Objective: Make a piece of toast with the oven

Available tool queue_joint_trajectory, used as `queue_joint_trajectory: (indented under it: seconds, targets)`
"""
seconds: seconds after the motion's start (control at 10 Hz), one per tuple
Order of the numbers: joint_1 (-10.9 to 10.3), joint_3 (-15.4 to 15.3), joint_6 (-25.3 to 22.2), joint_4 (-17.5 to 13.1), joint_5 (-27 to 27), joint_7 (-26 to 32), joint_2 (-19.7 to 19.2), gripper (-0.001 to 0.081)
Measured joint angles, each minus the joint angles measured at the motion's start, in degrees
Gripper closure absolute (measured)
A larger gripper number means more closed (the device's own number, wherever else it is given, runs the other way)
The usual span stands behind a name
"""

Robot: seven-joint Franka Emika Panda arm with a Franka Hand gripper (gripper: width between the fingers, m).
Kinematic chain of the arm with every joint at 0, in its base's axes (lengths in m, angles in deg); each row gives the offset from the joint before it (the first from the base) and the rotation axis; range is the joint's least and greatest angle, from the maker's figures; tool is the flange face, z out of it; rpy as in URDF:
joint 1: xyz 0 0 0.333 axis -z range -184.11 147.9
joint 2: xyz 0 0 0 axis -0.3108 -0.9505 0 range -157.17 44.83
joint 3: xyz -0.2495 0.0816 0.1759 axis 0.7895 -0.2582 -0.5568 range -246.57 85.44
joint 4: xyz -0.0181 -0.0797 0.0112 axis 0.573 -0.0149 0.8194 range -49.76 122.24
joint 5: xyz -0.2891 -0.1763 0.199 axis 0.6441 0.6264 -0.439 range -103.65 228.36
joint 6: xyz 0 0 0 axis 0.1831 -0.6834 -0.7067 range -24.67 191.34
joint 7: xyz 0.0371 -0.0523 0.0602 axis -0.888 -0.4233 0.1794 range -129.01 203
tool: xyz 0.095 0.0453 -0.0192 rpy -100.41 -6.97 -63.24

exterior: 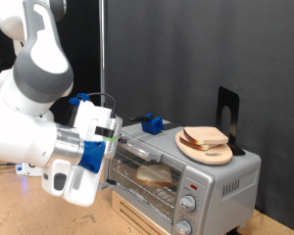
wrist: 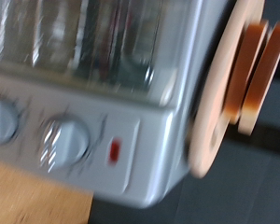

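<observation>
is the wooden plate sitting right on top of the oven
Touching. The exterior view shows the wooden plate resting flat on the oven top, no gap beneath.

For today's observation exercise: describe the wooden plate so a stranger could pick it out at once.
Find the silver toaster oven at the exterior view's lower right. On its flat top lies the round wooden plate, carrying stacked bread slices. Unlike the blue object nearby, it is pale, flat and disc-shaped.

Wooden table (exterior: 20,211) at the exterior view's bottom, silver-grey oven (exterior: 201,181) resting on it at the right
</observation>
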Motion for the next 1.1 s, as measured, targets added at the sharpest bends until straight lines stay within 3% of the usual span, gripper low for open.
queue_joint_trajectory:
  seconds: [0.4,0.8,1.1]
  targets:
    - [-0.83,-0.03,7.01,-7.48,-2.34,-2.08,-7.84,-0.0002]
    - [0.11,-0.24,1.97,-7.23,-5.34,-0.74,-8.64,-0.0002]
    - [-0.07,-0.95,3.12,-9.45,-8.77,-0.64,-12.55,-0.0002]
